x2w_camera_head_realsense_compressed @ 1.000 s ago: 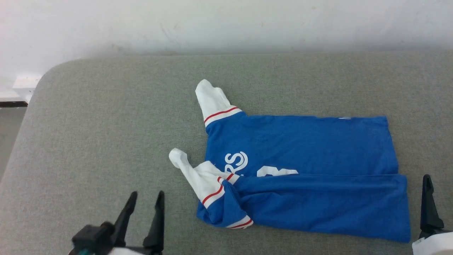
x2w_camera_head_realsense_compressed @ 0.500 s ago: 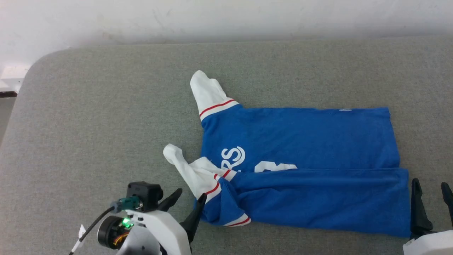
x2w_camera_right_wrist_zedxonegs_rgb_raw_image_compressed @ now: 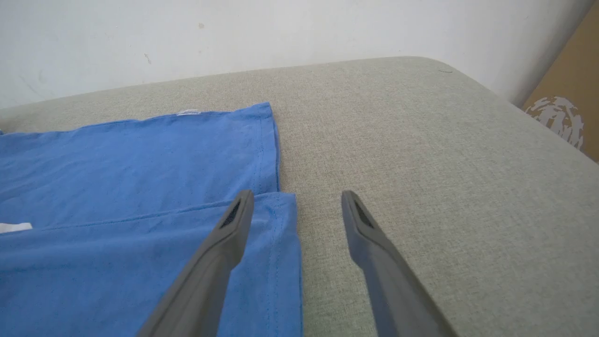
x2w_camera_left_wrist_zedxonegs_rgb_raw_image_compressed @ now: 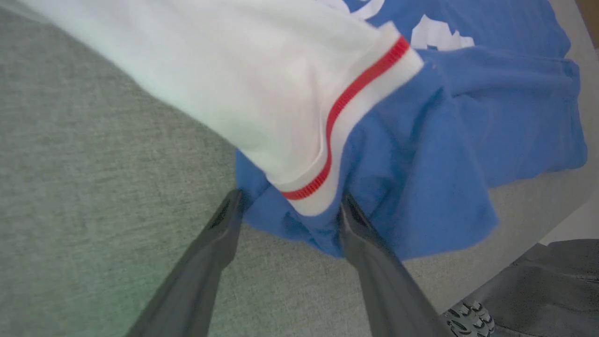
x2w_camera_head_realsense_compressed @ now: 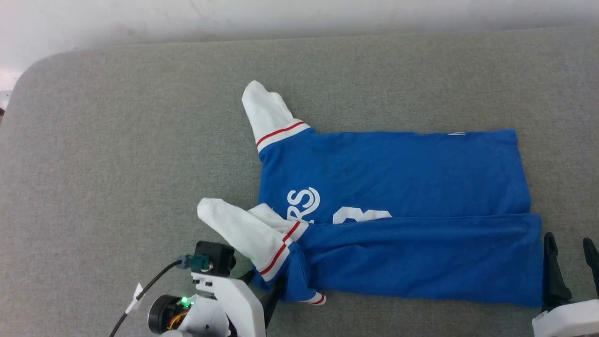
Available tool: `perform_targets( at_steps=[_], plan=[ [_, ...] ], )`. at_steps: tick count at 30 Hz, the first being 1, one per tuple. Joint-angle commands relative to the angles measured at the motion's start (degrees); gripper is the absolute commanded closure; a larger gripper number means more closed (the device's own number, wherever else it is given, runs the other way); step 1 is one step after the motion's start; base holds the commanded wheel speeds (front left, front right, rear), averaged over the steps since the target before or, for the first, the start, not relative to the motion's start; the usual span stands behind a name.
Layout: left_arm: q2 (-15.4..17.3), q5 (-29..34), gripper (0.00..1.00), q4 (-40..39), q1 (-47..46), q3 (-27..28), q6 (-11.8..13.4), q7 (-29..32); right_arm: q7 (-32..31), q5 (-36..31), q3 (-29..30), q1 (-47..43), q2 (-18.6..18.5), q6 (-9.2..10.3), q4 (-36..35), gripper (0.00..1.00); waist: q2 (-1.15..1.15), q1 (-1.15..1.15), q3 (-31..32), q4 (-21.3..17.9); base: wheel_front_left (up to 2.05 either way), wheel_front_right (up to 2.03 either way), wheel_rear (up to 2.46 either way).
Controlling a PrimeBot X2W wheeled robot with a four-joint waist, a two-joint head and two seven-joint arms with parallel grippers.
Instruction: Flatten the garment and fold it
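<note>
The garment (x2w_camera_head_realsense_compressed: 398, 178), royal blue with white sleeves and red-striped trim, lies on the grey cushion with its near long side folded over the lettering. My left gripper (x2w_camera_head_realsense_compressed: 264, 285) is at the near sleeve corner. In the left wrist view it (x2w_camera_left_wrist_zedxonegs_rgb_raw_image_compressed: 290, 203) is open, with the garment's (x2w_camera_left_wrist_zedxonegs_rgb_raw_image_compressed: 421, 140) white trim and blue fabric lying between its fingers. My right gripper (x2w_camera_head_realsense_compressed: 571, 262) stands open beside the near hem corner. In the right wrist view, it (x2w_camera_right_wrist_zedxonegs_rgb_raw_image_compressed: 297, 199) has one finger over the garment's (x2w_camera_right_wrist_zedxonegs_rgb_raw_image_compressed: 140, 159) hem and the other over bare cushion.
The grey cushion (x2w_camera_head_realsense_compressed: 117, 140) has a rounded corner at the far left and ends at a white wall (x2w_camera_head_realsense_compressed: 281, 14). A brown cardboard panel (x2w_camera_right_wrist_zedxonegs_rgb_raw_image_compressed: 571, 93) stands past the cushion's right end. A shoe (x2w_camera_left_wrist_zedxonegs_rgb_raw_image_compressed: 468, 318) shows beyond the near edge.
The camera has tilted down. My left gripper has moved right and forward from the bare cushion to the near sleeve corner, and the sleeve has shifted and spread. Both right fingers now show.
</note>
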State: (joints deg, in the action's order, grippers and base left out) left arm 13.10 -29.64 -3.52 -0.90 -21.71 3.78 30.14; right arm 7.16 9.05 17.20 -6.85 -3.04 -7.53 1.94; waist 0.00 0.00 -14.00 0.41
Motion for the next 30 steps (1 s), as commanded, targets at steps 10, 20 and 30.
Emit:
perform_targets(
  at_steps=[10, 20, 30],
  plan=[
    [-0.8, -0.6, 1.00, 10.5, -2.7, -2.3, -1.3, 1.5, -0.4, -0.4, -0.3, 2.5, 0.2, 0.04, -0.1, 0.00, 0.00, 0.00, -1.3, 0.0, 0.00, 0.00, 0.00],
    [-1.0, -3.2, 1.00, 11.7, -3.2, 1.6, -1.9, -4.8, -2.5, -2.0, 0.1, 2.5, 0.2, 0.04, -2.1, 0.00, 0.00, 0.00, -1.4, 0.0, 0.00, 0.00, 0.00],
    [1.0, -3.8, 1.00, 5.0, 0.5, 5.7, 0.6, -8.5, -23.8, -1.7, -0.2, -1.0, 0.2, 0.04, -5.5, 0.00, 0.00, 0.00, -1.7, -0.2, 0.00, 0.00, 0.00]
  ],
)
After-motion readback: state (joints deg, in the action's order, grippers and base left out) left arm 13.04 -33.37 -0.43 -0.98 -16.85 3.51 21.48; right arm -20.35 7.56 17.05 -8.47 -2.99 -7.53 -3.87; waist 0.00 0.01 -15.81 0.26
